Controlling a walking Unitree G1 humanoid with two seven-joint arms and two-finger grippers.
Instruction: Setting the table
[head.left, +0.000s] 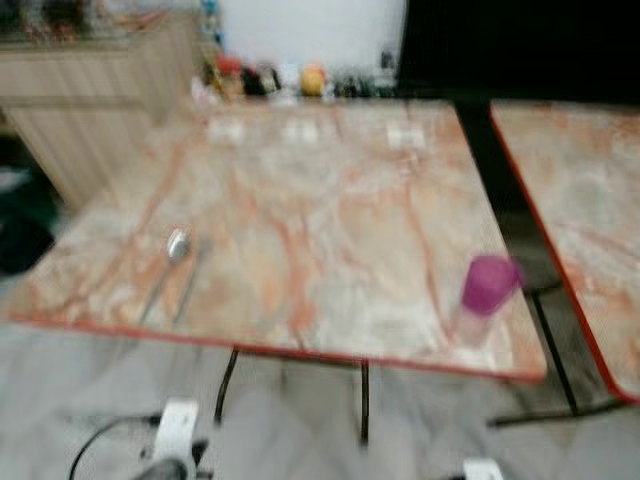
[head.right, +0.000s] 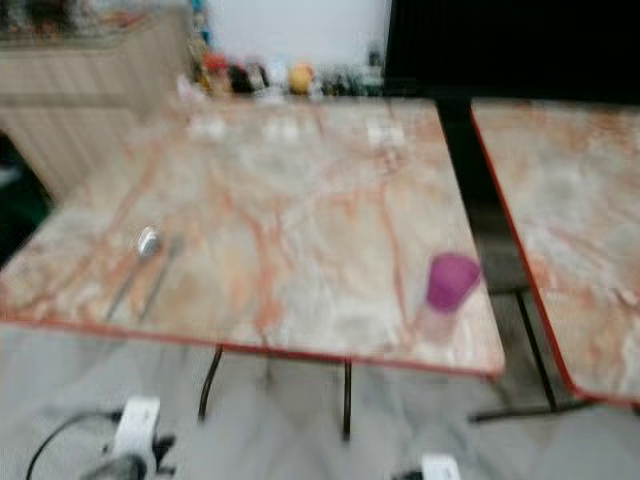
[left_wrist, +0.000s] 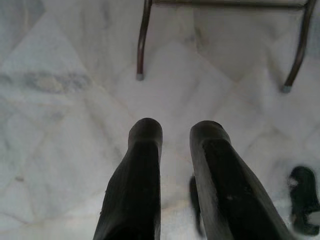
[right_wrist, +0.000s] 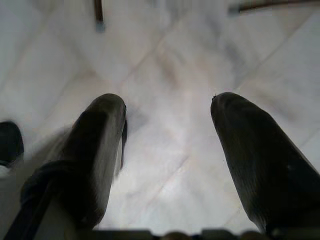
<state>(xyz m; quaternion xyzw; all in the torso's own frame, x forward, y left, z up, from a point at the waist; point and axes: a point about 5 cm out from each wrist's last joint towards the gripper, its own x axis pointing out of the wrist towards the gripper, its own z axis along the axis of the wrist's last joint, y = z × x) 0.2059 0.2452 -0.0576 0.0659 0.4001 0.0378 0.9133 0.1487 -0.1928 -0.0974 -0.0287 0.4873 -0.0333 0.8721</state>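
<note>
Both grippers hang idle over the pale floor: left gripper (left_wrist: 175, 132) with fingers slightly parted, right gripper (right_wrist: 167, 107) spread wide, each holding nothing. On the marble table (head.left: 300, 180), a spoon (head.left: 176, 247) lies at eight o'clock and a purple cup (head.left: 487, 283) at four, probably awaiting arrangement.
</note>
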